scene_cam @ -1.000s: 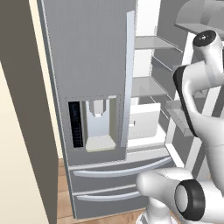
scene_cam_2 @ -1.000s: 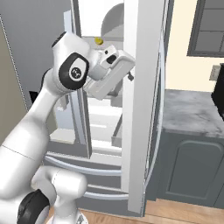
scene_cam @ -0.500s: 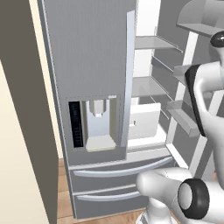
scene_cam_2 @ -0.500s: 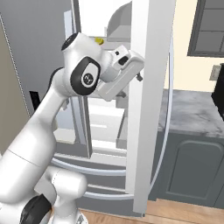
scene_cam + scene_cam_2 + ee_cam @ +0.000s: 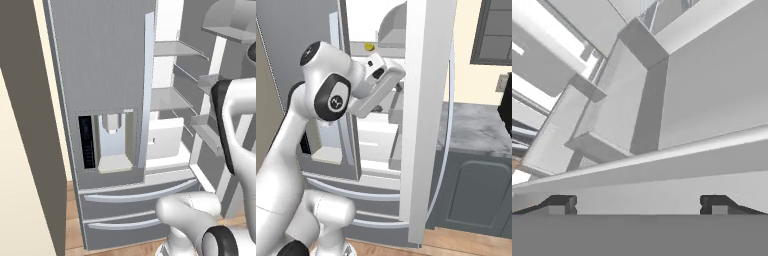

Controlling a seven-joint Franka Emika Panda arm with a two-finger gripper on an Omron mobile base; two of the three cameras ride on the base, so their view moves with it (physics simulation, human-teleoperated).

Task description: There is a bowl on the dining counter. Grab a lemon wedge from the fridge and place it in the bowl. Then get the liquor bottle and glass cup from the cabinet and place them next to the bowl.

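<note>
Swung wider, fridge door (image 5: 426, 115) faces spread gripper (image 5: 638, 204).

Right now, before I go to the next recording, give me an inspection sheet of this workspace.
Surface: grey stone counter to the right of the fridge, with a black object at the right edge of view.
Job's things: small yellow object on an upper fridge shelf, possibly the lemon wedge; bowl, bottle and cup: nothing seen.
Clutter: the black object on the counter.
End effector: open, empty, fingertips spread wide, close to the inner bins of the open right fridge door.
Cables: nothing seen.
Surroundings: left fridge door closed, with dispenser; freezer drawers closed; wood floor.
</note>
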